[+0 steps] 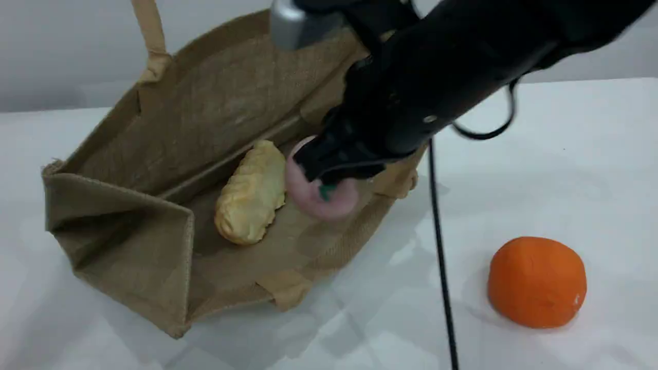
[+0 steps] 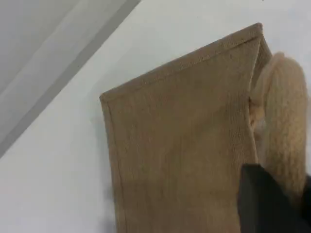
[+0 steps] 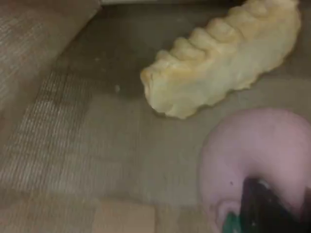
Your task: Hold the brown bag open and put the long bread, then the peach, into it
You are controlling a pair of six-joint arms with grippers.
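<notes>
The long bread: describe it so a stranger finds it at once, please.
Find the large tan-brown woven burlap bag lying open on the white table. Inside lies the pale yellow loaf, beside a round pink peach. It alone is long and ridged.

Three views of one white table (image 1: pixel 565 154). The scene view looks down at a slant from a middle distance, wide enough to take in a whole open bag (image 1: pixel 128 246), the bread (image 1: pixel 252 195) and peach (image 1: pixel 329 203) inside it, and an orange ball (image 1: pixel 537 282) to the right. The left wrist view hangs close above the bag's outer wall, facing down (bare table beyond). The right wrist view peers down into the bag, from well above its floor. It shares the bread and peach with the scene view. The bag appears in all three.
</notes>
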